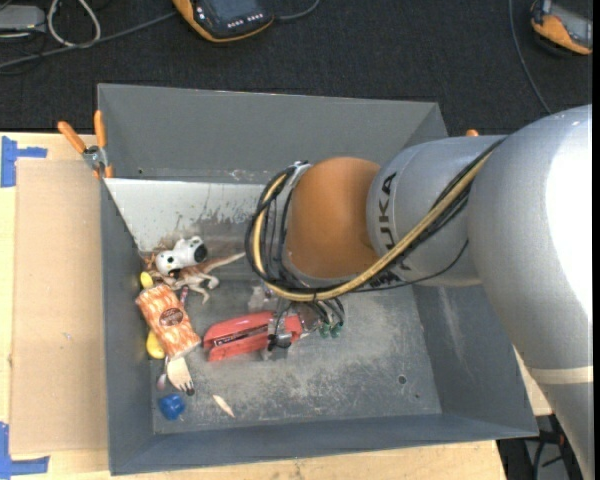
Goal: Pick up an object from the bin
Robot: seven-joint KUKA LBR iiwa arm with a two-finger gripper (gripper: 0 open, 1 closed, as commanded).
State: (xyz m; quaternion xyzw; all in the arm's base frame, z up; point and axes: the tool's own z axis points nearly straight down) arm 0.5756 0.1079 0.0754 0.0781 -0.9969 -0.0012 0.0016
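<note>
A flat red toy-like thing [238, 336] lies lengthwise on the bin floor, left of centre. My gripper [279, 334] comes down from under the arm's orange cover, and its dark tip is at the right end of this red thing, touching or just over it. To the left an orange patterned packet [167, 318] lies tilted, with a small yellow thing [155, 345] at its lower edge.
A white and black toy figure [180, 256] and a pale spindly toy [195, 282] lie at the foot of the back-left wall. A wooden fork [180, 373], a blue cap [170, 405] and a beige scrap [223, 404] lie near the front-left corner. The arm covers the bin's middle and right.
</note>
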